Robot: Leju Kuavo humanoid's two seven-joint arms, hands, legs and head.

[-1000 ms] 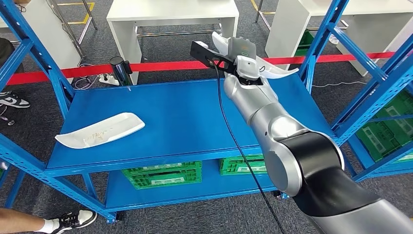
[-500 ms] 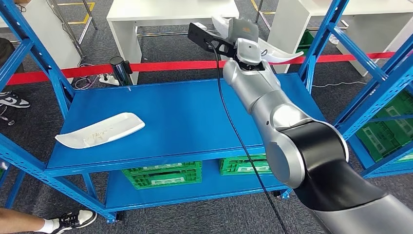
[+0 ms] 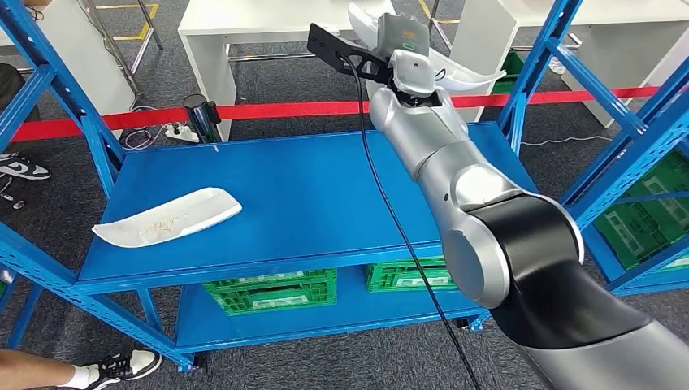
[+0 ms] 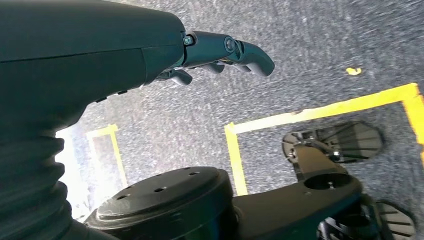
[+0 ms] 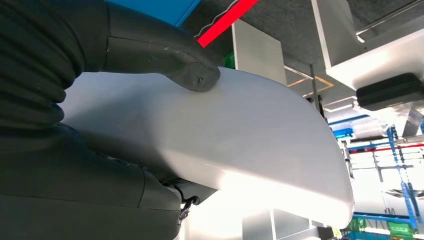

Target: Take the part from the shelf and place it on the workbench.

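My right hand [image 3: 409, 61] is raised above the back edge of the blue shelf [image 3: 325, 203] and holds a long white curved part [image 3: 463, 79], whose ends stick out on both sides of the hand. In the right wrist view the thumb [image 5: 165, 55] presses on the white part [image 5: 240, 140]. A second white part [image 3: 166, 216] lies on the shelf's left front. My left hand [image 4: 220, 52] hangs over the grey floor with its fingers open and nothing in them.
White workbenches [image 3: 284, 20] stand beyond a red barrier belt [image 3: 268, 111]. Blue shelf uprights [image 3: 536, 69] rise at right and left. Green crates [image 3: 272, 291] sit on the lower shelf. A person's shoe [image 3: 122, 367] is at the bottom left.
My right arm has lifted the white part higher. The part on the shelf has stayed put.
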